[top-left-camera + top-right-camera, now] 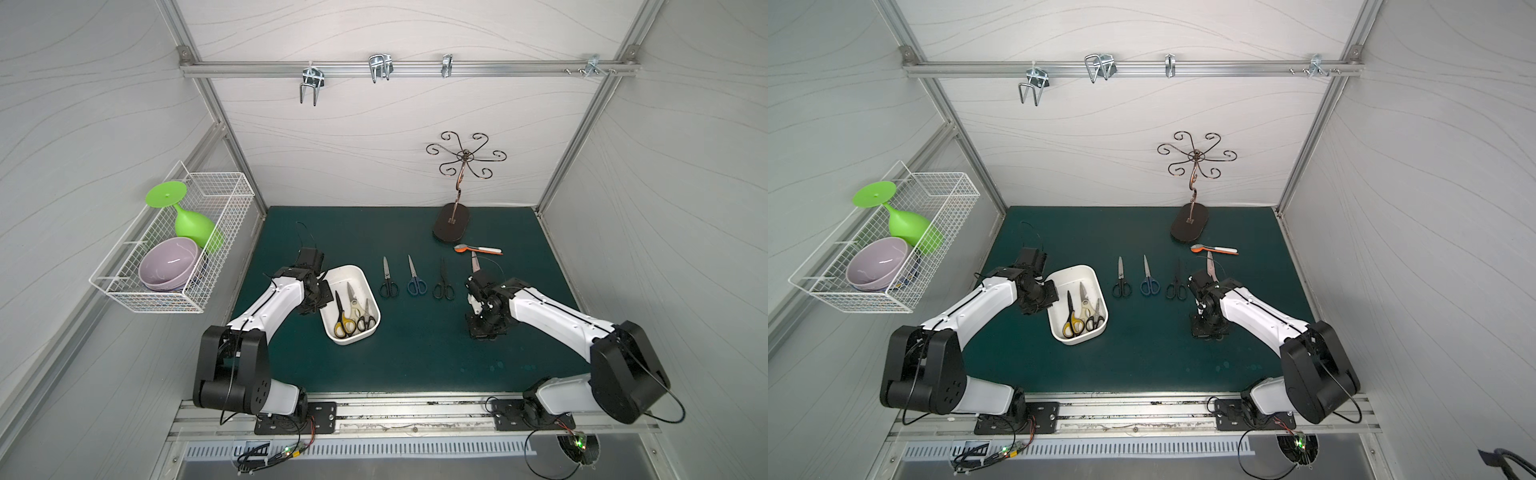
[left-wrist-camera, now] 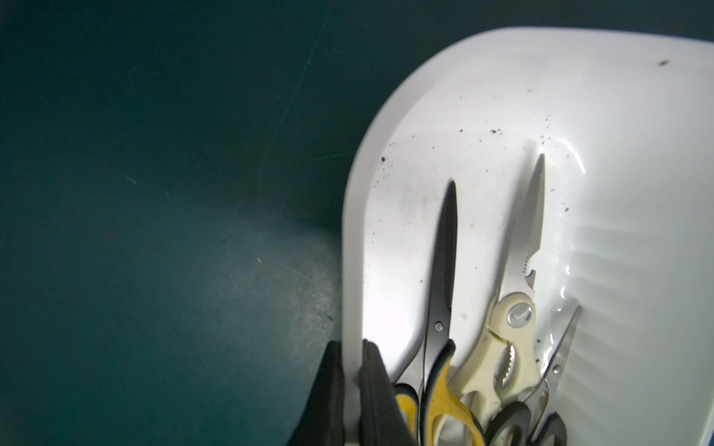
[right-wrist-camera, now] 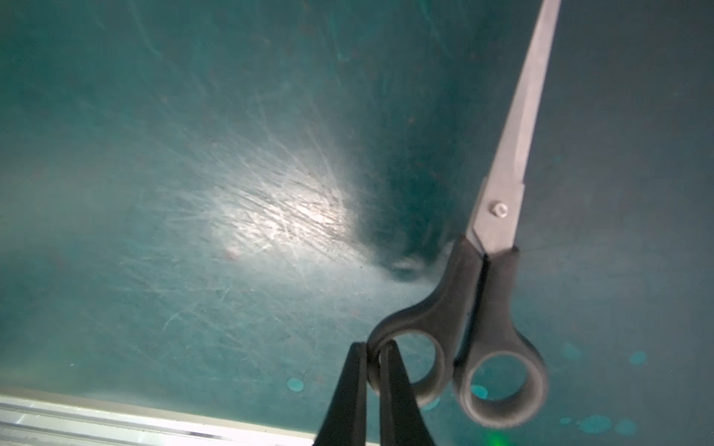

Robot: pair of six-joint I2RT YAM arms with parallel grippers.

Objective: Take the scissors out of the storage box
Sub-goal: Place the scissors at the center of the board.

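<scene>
Scissors (image 1: pixel 353 309) lie three together in the storage box (image 1: pixel 348 270): a yellow-black pair (image 2: pixel 444 401), cream shears (image 2: pixel 502 347) and a smaller pair (image 2: pixel 556 367), seemingly grey-handled. The left gripper (image 2: pixel 351 349) pinches the box's side wall. Three more pairs (image 1: pixel 415 282) lie in a row on the green mat (image 1: pixel 415 353) beside it. The right gripper (image 3: pixel 373 347) is clamped on one handle ring of a dark-handled pair (image 3: pixel 483 309), well outside the box.

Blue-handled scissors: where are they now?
In a top view, the blue-handled scissors lie on the mat between a black-handled pair and a dark-handled pair, right of the storage box.
</scene>
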